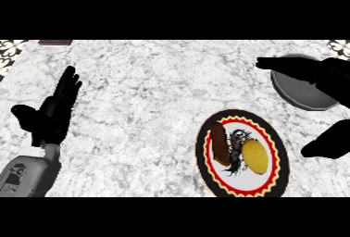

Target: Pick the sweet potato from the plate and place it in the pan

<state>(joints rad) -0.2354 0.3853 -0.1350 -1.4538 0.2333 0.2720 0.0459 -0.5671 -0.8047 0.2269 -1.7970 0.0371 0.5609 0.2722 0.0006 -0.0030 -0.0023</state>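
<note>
One oblong sweet potato (220,143) occupies a round plate (282,152).

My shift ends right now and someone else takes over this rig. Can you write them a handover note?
Left robot hand: open, resting fingers up at the view's left, holding nothing.
Right robot hand: open at the view's right edge, fingers over the pan, thumb beside the plate; nothing in it.
Sweet potato: on the plate's left half, beside a yellow item.
Pan: upper right, partly hidden by the hand; no food shows in it.
Done: nothing yet.
Left: grasp the sweet potato, carry it to the pan, release.
</note>
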